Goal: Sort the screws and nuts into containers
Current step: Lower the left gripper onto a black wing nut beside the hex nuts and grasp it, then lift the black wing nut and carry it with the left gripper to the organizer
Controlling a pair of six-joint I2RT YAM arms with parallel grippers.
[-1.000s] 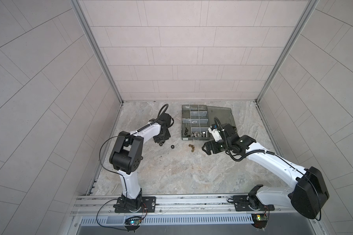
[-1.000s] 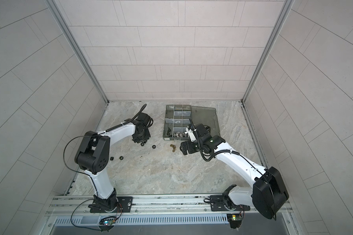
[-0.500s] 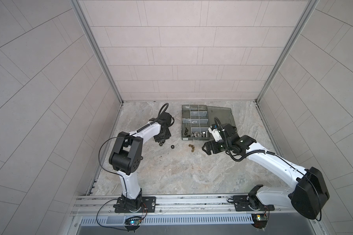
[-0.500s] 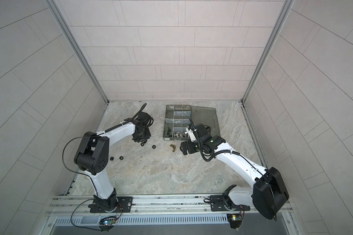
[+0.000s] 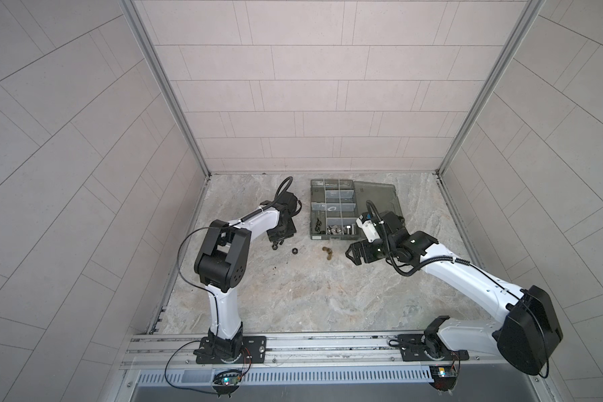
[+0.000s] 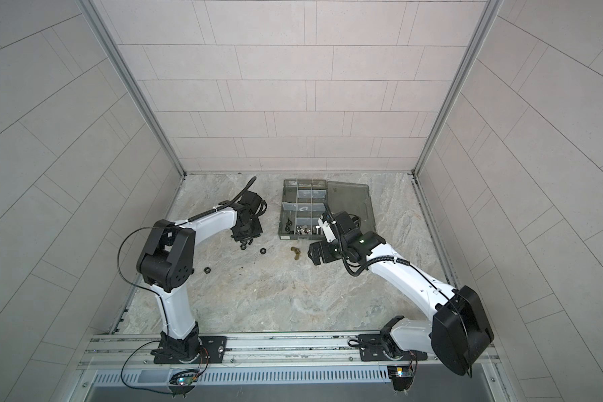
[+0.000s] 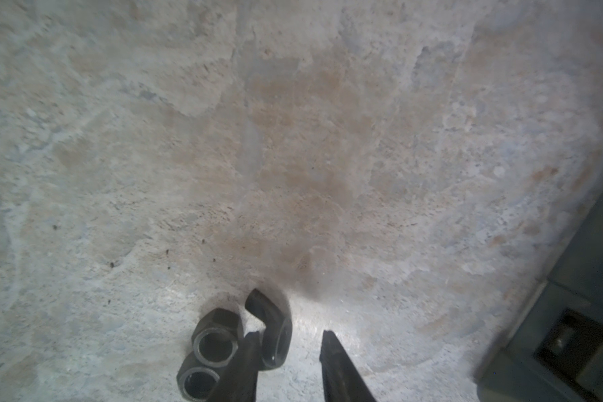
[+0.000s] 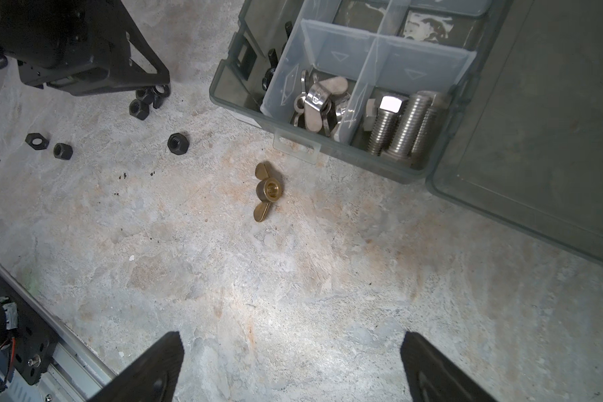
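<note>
L claw [image 7: 289,334] part-open, black wing nut [image 7: 275,330] between tips, unclamped | black hex nuts [image 7: 216,343] just beside | brass wing nut [image 8: 266,191] on table [image 8: 293,278] near box [image 8: 223,94]: prob. light, hard, slick, best pinched at hub | R claw [image 8: 292,336] wide open, empty | screws [image 8: 401,125] in box corner compartment

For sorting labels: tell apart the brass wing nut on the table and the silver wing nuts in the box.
The brass wing nut is golden; the silver wing nuts are shiny grey. The brass wing nut lies alone on the table; the silver wing nuts are piled in a compartment of the box. Both kinds have two wings.
</note>
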